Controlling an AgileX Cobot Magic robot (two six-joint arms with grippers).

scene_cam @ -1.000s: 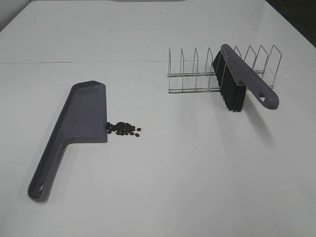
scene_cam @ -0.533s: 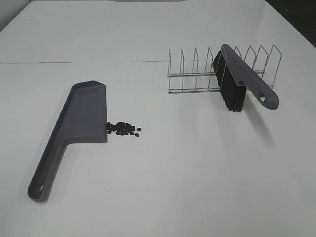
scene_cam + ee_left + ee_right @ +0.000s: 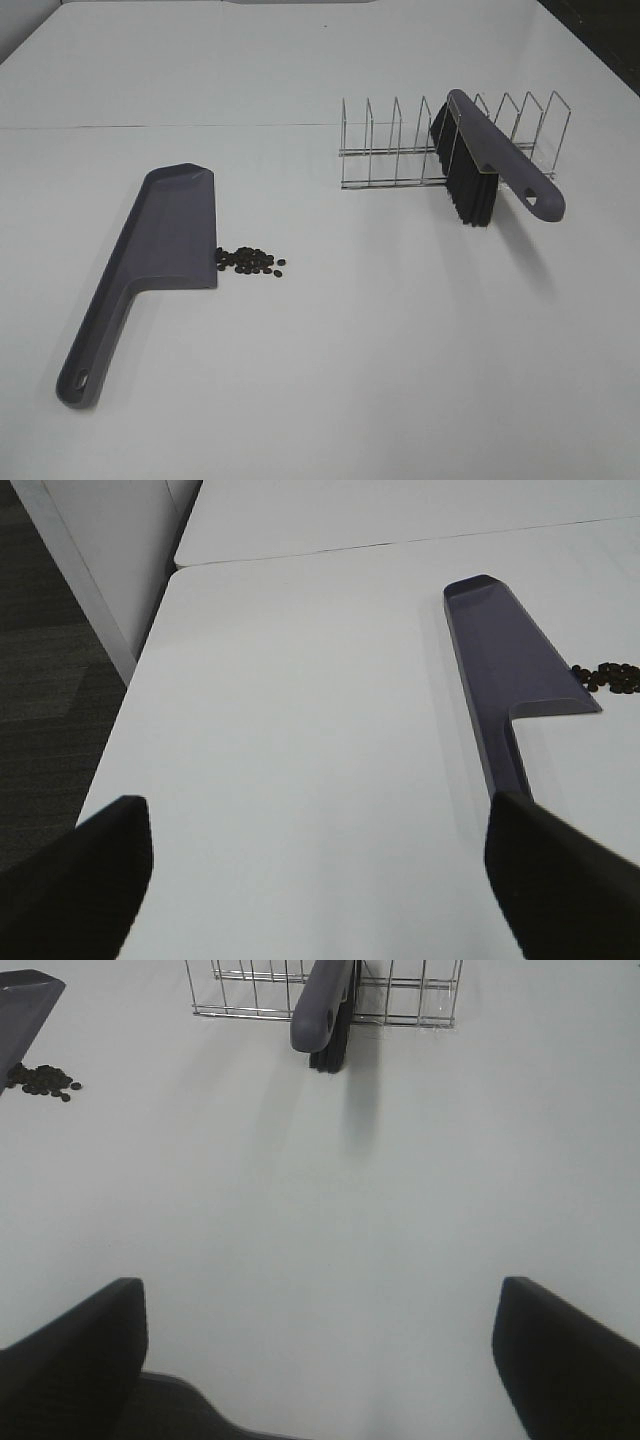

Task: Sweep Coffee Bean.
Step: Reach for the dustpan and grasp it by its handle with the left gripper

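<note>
A small pile of dark coffee beans [image 3: 250,262] lies on the white table just right of the grey dustpan [image 3: 165,245], whose long handle points toward the front left. A grey brush [image 3: 490,160] with black bristles rests in a wire rack [image 3: 400,150] at the back right. Neither arm shows in the high view. My left gripper [image 3: 320,880] is open and empty, back from the dustpan [image 3: 510,680] and beans [image 3: 610,677]. My right gripper [image 3: 320,1360] is open and empty, well short of the brush [image 3: 325,1010]; the beans [image 3: 40,1080] also show there.
The table's left edge [image 3: 130,690] drops to dark floor in the left wrist view. A seam [image 3: 160,126] runs across the table behind the dustpan.
</note>
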